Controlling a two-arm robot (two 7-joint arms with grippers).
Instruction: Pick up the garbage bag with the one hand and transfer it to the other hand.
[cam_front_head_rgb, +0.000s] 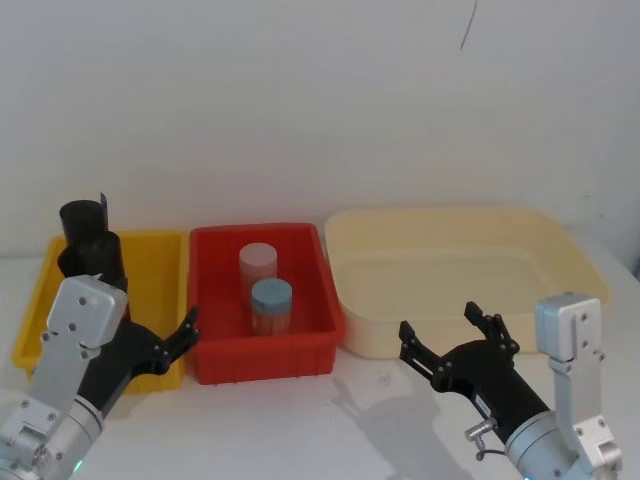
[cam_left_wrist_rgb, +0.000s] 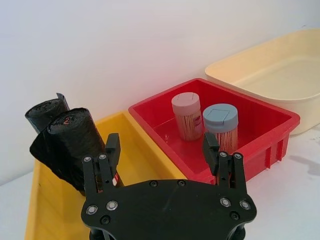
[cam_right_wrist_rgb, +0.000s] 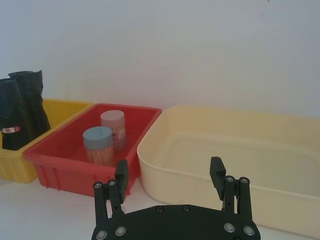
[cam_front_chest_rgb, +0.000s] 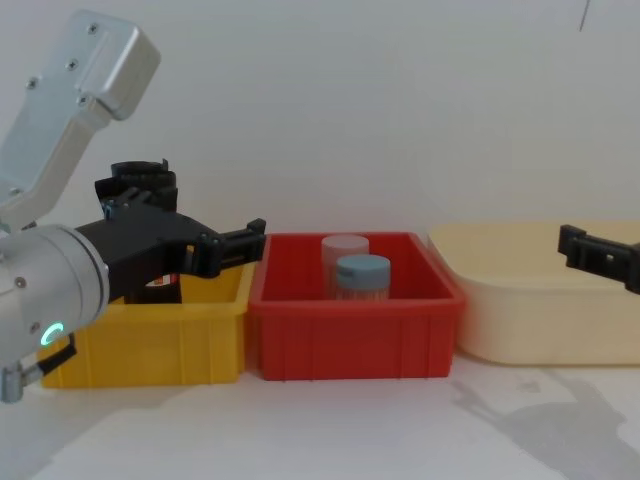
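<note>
The garbage bag (cam_left_wrist_rgb: 75, 140), a smooth black roll with a red-and-white band low on its side, stands upright at the far left end of the yellow bin (cam_front_head_rgb: 165, 262). It also shows in the right wrist view, the garbage bag (cam_right_wrist_rgb: 11, 117) at the far left. A second, crinkled black roll (cam_left_wrist_rgb: 46, 111) stands just behind it. My left gripper (cam_left_wrist_rgb: 161, 145), on the green-lit arm, hovers open near the bin's front right side, short of the bag and holding nothing. My right gripper (cam_front_head_rgb: 440, 325) stands open and unloaded in front of the cream tub.
A red bin (cam_front_head_rgb: 300, 350) in the middle holds a pink-lidded jar (cam_front_head_rgb: 258, 262) and a blue-lidded jar (cam_front_head_rgb: 271, 300). A large cream tub (cam_front_head_rgb: 560, 250) stands to its right. The white wall rises close behind the bins. White tabletop lies in front.
</note>
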